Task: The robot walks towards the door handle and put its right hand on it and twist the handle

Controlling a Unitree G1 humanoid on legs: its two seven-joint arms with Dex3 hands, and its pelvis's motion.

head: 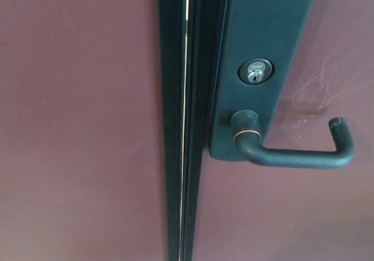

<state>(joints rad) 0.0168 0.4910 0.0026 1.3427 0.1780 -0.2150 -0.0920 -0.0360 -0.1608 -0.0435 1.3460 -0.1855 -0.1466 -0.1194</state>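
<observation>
The door handle [298,156] is dark and sits in the lower right part of the picture. It starts at a round neck [245,126] with a thin copper ring around it, bends down, and then runs to the right as a long bar. At the far right end the bar turns up into a short hook. The neck is fixed to the bottom of a tall dark plate [263,33] that goes up to the top edge of the picture and leans a little. A round keyhole [255,72] sits in the plate just above the handle, and its middle is shiny silver. The door [76,126] is a dull reddish brown and fills the left side and the right side of the picture. Some thin pale scratches [321,91] show on the door to the right of the plate, above the bar. A dark strip [175,126] runs from top to bottom near the middle of the picture, with a thin bright line [186,97] down it. No robot hand shows anywhere in the picture, neither the left one nor the right one, so I cannot tell if they are open or closed, and nothing is touching the handle.
</observation>
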